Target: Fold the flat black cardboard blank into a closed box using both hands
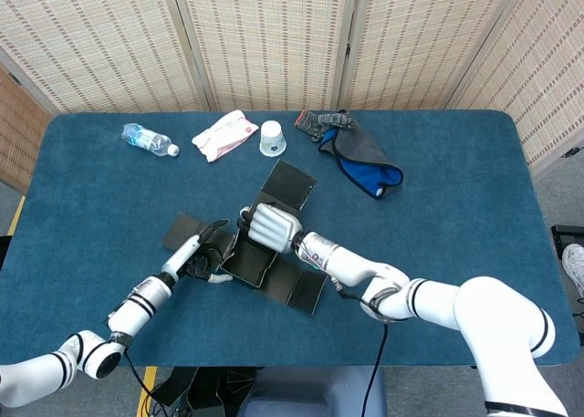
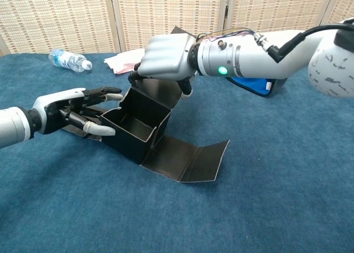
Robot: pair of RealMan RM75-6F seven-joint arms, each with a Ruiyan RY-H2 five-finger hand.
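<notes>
The black cardboard blank (image 2: 145, 132) is sitting near the middle of the blue table (image 1: 456, 225), partly folded — its centre is standing up as an open-topped box, one panel is rising at the far side under the right hand, and a creased flap (image 2: 191, 159) is lying flat on the cloth toward the near side. In the head view another flat panel (image 1: 179, 232) is reaching out to the left, beneath the left hand.

The right hand (image 2: 166, 58) is hovering palm-down over the box's far edge, its fingers curling down onto the raised back panel and spanning its sides. The left hand (image 2: 77, 110) is lying just beside the box's left wall with fingers spread and released, the fingertips (image 2: 113, 97) touching or nearly touching the wall; whether they are pressing it cannot be told.

Along the far edge of the table are lying a water bottle (image 1: 148, 140), a pink-and-white packet (image 1: 224, 133), a white paper cup (image 1: 273, 138) and a grey-and-blue cloth (image 1: 363, 158) — all well apart from the box.
</notes>
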